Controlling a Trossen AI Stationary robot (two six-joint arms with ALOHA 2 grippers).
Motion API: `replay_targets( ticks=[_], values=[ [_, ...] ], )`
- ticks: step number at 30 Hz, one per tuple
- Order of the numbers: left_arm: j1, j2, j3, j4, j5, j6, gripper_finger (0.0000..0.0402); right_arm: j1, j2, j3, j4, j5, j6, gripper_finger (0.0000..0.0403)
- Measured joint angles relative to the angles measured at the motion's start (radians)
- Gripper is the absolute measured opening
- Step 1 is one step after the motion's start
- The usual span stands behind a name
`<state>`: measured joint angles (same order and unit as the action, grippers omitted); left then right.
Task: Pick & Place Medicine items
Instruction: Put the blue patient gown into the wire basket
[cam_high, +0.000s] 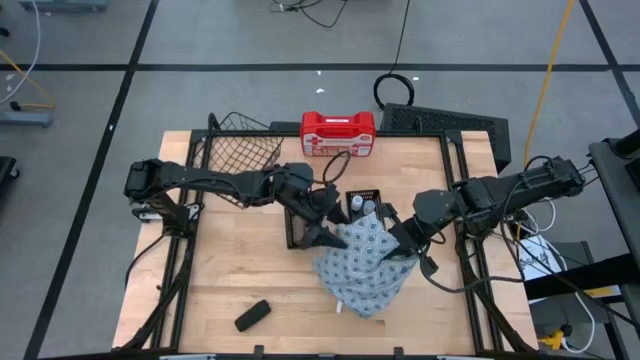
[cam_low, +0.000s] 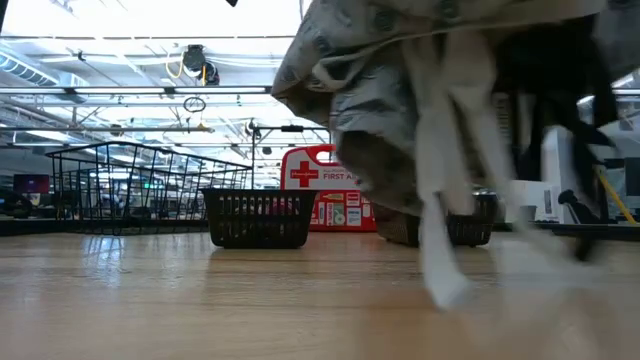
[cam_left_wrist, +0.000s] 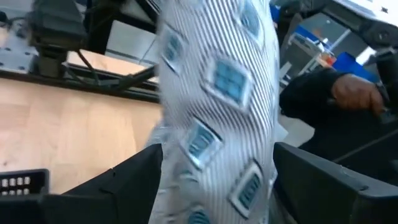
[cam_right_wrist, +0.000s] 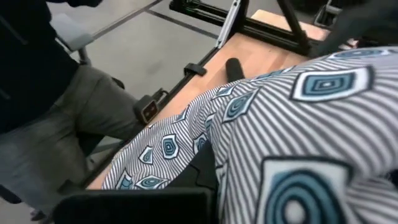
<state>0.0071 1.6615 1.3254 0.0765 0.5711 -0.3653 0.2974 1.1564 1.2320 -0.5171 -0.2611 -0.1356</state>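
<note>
A blue-and-white patterned cloth bag (cam_high: 362, 262) hangs between my two grippers over the middle of the table. My left gripper (cam_high: 322, 232) is open around its left upper edge and my right gripper (cam_high: 405, 246) is shut on its right upper edge. In the low view the bag (cam_low: 400, 90) is raised, with pale straps (cam_low: 440, 210) dangling toward the tabletop. Whitish little bottles (cam_high: 362, 206) stand in a small black mesh tray (cam_high: 352, 194) just behind the bag. A black oblong block (cam_high: 252, 315) lies flat on the table near the near edge. My left gripper has the bag's upper edge (cam_left_wrist: 214, 118) between its two fingers (cam_left_wrist: 118, 186), coming slanting down from the table's left. The cloth is loose in the gap and hangs below the fingers. My right gripper holds the bag's opposite upper edge (cam_right_wrist: 261, 137), coming slanting down from the table's right. The cloth drapes over the fingers and hides the place of contact. The bag hangs between the two grippers.
A red-and-white first-aid case (cam_high: 338, 135) stands at the far edge, with a large black wire basket (cam_high: 245, 150) to its left. Bare wood (cam_high: 240, 260) lies left of the bag. A seated person (cam_right_wrist: 62, 118) is beside the table, a hand (cam_left_wrist: 354, 93) showing beyond the bag.
</note>
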Motion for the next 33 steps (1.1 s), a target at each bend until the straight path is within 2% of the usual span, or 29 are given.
replay_targets(
  ticks=[15,23,27,31,33],
  values=[
    [-0.076,0.000,0.000,-0.046,-0.040,0.072,0.0316,-0.080,0.000,-0.001,0.149,-0.004,-0.179,0.0004],
    [-0.081,0.000,0.000,-0.044,-0.083,0.090,0.0301,-0.104,0.008,-0.001,0.169,-0.003,-0.194,0.0004],
    [-0.095,0.000,0.000,-0.045,-0.088,0.131,0.0254,-0.113,0.008,-0.001,0.159,-0.005,-0.194,0.0004],
    [-0.119,0.000,0.000,-0.044,-0.090,0.204,0.0160,-0.121,0.008,-0.001,0.143,-0.006,-0.182,0.0004],
    [-0.128,0.000,0.000,-0.039,-0.126,0.216,0.0110,-0.121,0.011,-0.001,0.142,-0.005,-0.170,0.0004]
  ],
)
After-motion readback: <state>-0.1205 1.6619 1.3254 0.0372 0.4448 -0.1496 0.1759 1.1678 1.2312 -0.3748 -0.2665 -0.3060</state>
